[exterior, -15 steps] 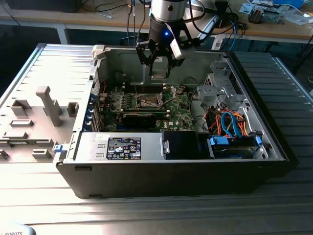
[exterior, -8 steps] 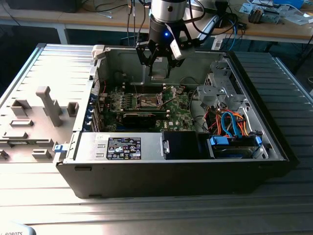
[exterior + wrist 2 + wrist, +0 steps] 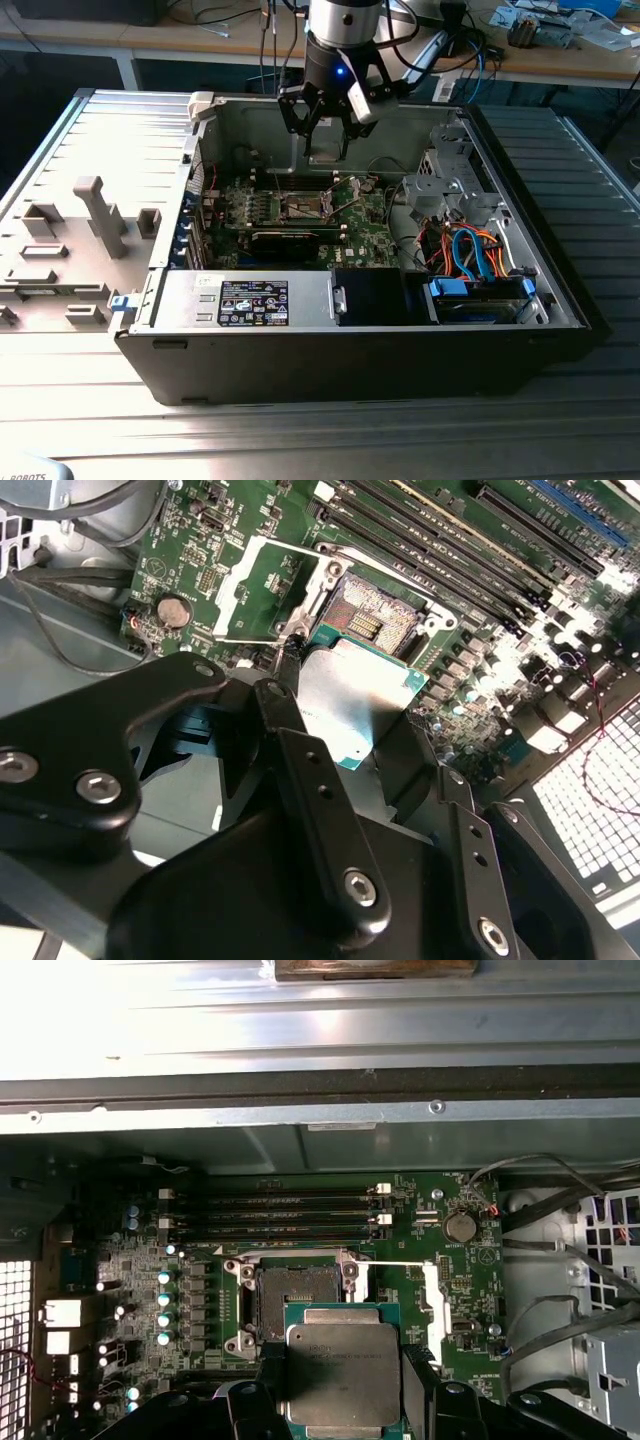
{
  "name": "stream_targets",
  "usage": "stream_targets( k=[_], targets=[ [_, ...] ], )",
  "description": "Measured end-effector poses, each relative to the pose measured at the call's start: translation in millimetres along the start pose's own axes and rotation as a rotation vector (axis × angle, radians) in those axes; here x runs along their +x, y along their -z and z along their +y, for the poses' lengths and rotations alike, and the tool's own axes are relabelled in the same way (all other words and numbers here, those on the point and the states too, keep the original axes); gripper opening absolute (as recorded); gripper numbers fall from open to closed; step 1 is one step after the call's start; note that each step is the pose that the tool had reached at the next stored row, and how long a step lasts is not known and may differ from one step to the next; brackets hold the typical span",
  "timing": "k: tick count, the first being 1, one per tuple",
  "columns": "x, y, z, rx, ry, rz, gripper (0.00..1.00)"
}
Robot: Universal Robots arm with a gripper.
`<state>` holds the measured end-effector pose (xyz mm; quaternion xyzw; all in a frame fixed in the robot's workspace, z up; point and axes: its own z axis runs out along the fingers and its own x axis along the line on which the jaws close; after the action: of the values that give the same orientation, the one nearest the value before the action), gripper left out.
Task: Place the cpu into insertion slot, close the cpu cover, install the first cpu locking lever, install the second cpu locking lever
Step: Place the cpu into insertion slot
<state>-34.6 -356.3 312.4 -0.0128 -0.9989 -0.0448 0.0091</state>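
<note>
Above the insertion slot (image 3: 303, 207), slightly aside, the gripper (image 3: 322, 138) is clamped on the cpu (image 3: 345, 1375), a flat, silver, green-edged square. Green circuit board surrounds the dark slot inside an open black computer case (image 3: 350, 360) on a ribbed grey metal table (image 3: 560, 420). Beyond stands a cable-strewn wooden bench (image 3: 560, 62).

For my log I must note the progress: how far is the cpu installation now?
Done: nothing seated; the insertion slot is empty. In hand: the tool grips the cpu above the board. Left: every step; the cpu cover is open.
</note>
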Motion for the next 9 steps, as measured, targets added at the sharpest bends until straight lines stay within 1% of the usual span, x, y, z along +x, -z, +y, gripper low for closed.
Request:
stream_targets(
  k=[9],
  targets=[
    [0.0, -2.3, -0.2, 0.0000, 0.000, 0.0000, 0.54]
  ],
)
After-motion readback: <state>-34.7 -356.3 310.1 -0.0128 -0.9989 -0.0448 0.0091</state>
